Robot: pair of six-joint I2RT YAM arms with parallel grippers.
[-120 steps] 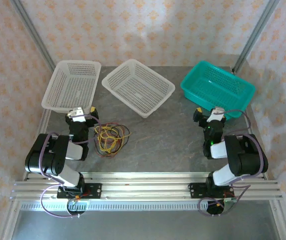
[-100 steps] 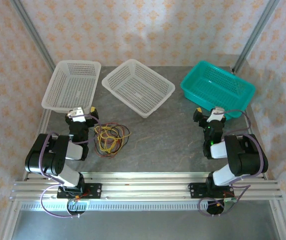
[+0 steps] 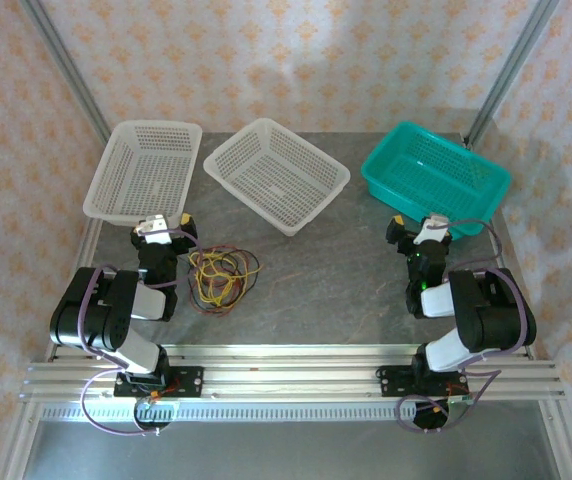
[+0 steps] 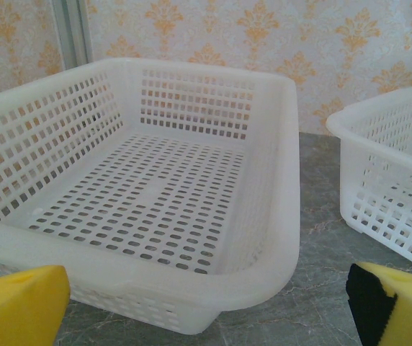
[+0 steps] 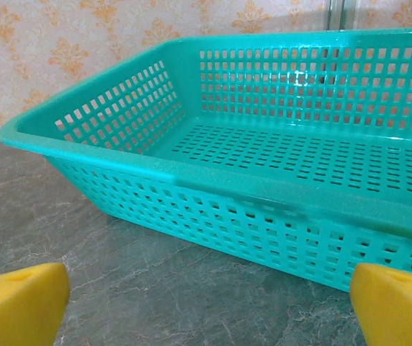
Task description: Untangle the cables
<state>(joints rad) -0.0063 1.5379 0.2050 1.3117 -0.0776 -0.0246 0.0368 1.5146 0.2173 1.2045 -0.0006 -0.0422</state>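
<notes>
The cables (image 3: 222,276) lie as one mixed tangle of red, yellow and black wire on the grey table, just right of my left arm. My left gripper (image 3: 162,226) rests folded back at the near left, to the tangle's left and apart from it, facing the left white basket (image 4: 155,194). Its yellow pads (image 4: 19,303) stand wide apart with nothing between them. My right gripper (image 3: 422,228) sits at the near right, in front of the teal basket (image 5: 278,180). It is open too, and its yellow fingertips (image 5: 19,303) hold nothing.
Three baskets line the far side of the table: a white basket (image 3: 144,170) at the left, another white basket (image 3: 276,175) in the middle, a teal basket (image 3: 434,177) at the right. Bare grey table (image 3: 326,270) lies between the arms.
</notes>
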